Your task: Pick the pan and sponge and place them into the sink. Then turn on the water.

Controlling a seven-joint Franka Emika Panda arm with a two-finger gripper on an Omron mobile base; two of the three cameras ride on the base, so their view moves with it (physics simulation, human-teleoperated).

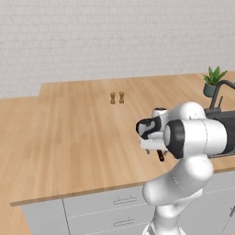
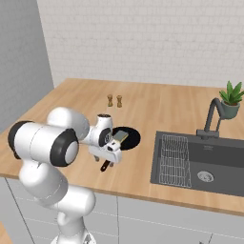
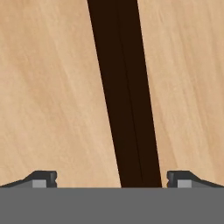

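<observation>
Progress: nothing placed | round black frying pan (image 2: 127, 138) with yellow sponge (image 2: 120, 136) on it, left of dark grey sink (image 2: 200, 164) | gripper (image 3: 111, 178) spread wide astride pan handle (image 3: 124, 96), ungrasped | water off.

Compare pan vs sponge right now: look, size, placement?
The pan is round, flat and black with a long dark handle; the sponge is a small yellowish block with a darker top. The pan is far larger than the sponge. The pan lies on the wooden counter, while the sponge sits in the pan. Both are left of the sink, not yet in it.
</observation>
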